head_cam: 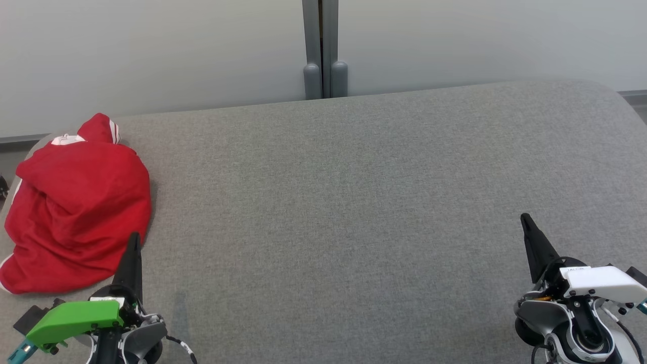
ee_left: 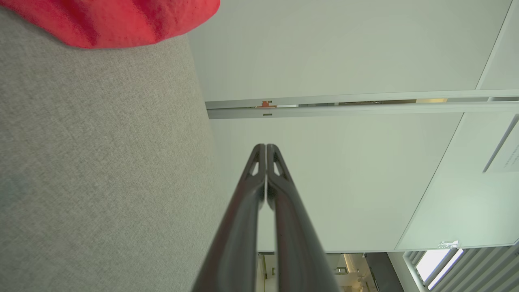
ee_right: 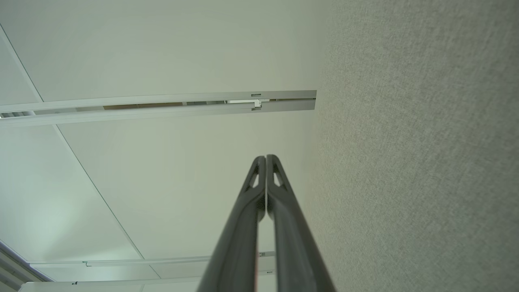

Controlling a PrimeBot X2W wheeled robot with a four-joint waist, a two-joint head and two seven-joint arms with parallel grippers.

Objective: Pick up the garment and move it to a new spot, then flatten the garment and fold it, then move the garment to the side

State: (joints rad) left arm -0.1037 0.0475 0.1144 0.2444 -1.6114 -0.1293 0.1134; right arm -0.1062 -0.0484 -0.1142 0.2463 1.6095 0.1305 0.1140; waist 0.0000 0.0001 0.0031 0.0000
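Note:
The garment [head_cam: 76,205] is red with white trim and lies crumpled in a heap at the left end of the grey padded surface [head_cam: 354,202]. In the left wrist view a red edge of the garment [ee_left: 113,20] shows at the top left. My left gripper [head_cam: 134,237] is shut and empty, its tip just beside the heap's near right edge; its fingertips [ee_left: 265,147] press together. Far off at the lower right, my right gripper [head_cam: 524,217] is also shut on nothing, with its fingertips [ee_right: 265,157] closed.
A pale wall runs behind the surface, with a grey post [head_cam: 323,50] at its middle. The surface's left edge lies close to the heap, and its far right corner [head_cam: 616,93] is rounded. Open grey fabric stretches between the two grippers.

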